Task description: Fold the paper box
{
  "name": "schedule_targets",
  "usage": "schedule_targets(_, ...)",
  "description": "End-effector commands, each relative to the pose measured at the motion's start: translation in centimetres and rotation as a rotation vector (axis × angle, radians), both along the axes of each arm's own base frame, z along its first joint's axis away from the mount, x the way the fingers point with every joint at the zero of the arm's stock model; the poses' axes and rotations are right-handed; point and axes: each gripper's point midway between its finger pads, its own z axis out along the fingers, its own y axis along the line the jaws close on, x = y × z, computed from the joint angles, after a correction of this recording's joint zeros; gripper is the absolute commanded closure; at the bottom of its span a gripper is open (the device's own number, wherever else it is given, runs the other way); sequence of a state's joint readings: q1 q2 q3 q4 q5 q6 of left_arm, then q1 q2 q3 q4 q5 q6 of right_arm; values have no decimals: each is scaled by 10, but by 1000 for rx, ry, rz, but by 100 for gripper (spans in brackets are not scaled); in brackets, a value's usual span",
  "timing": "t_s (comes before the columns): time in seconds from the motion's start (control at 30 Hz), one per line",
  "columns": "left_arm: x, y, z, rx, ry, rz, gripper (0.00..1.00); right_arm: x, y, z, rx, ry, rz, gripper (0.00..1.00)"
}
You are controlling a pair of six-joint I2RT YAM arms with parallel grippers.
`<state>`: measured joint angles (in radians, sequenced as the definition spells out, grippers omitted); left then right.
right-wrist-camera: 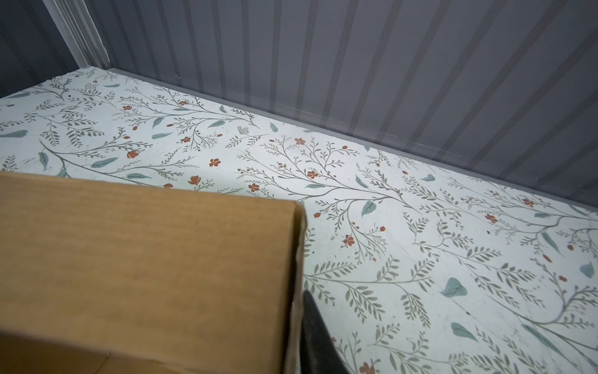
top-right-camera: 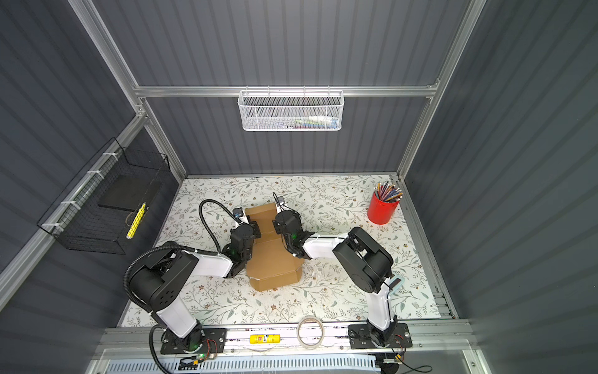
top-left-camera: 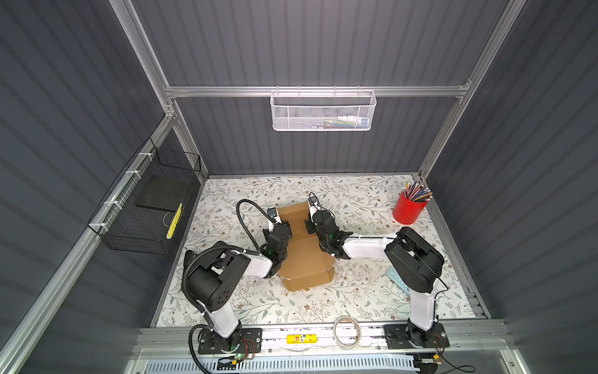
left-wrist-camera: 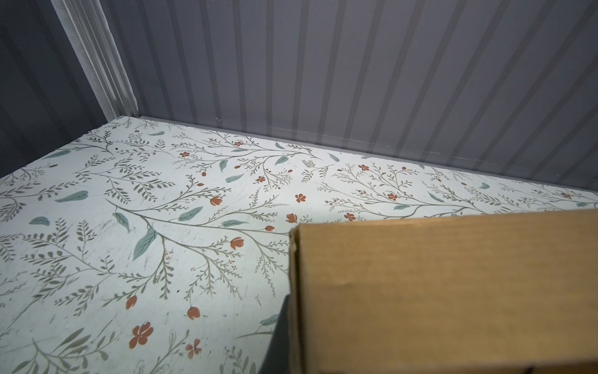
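Red cylindrical cup point(top-left-camera: 408, 212) holds pencils point(top-left-camera: 417, 192), far-right corner of desk point(top-left-camera: 291, 306); left tool point(top-left-camera: 285, 224) clamps brown cardboard paper box point(top-left-camera: 305, 262) (right tool point(top-left-camera: 309, 225): cannot tell).

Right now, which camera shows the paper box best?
A top view: nearly the whole paper box shows, with the arms covering only its side edges; both top views give this. The left wrist view shows only one close-up corner of it, and the right wrist view likewise.
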<state>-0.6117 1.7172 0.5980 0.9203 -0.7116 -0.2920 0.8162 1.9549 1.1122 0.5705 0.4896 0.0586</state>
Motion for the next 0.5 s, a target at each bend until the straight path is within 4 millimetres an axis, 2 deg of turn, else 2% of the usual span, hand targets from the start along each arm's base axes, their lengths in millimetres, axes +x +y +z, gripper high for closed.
schedule_targets(0.0,-10,10,-43,117,144,-1,100,7,-2,24,36,-42,-30,85)
schedule_targets(0.47,-5,8,-30,125,138,8,100,6,2,22,42,-27,-13,97)
